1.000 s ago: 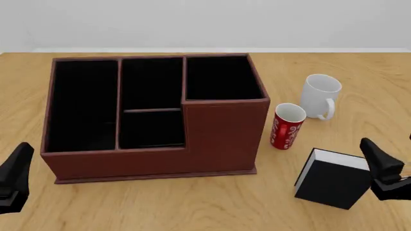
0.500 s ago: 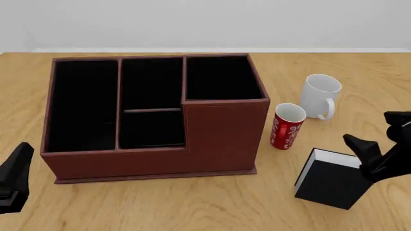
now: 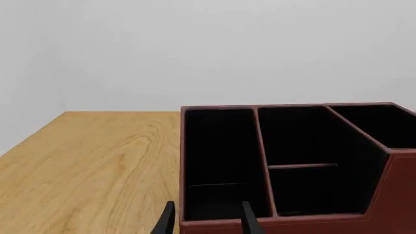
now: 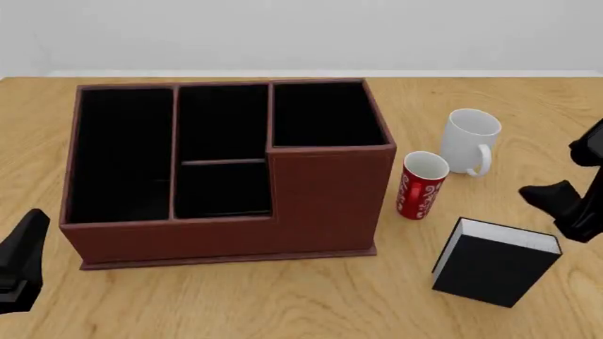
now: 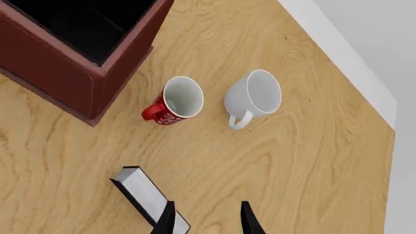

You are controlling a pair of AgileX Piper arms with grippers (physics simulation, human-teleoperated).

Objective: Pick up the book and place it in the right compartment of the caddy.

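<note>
From the front we see the book (image 4: 493, 263) standing upright on the table (image 4: 282, 304), just below and left of the right claw (image 4: 565, 205), apart from it. The right wrist view also shows its white page edges (image 5: 148, 195) as a strip running diagonally beside the spread fingers (image 5: 163, 219). The left claw (image 3: 206, 222) is spread near the caddy (image 4: 226, 169); its tips are barely visible, so probably empty
</note>
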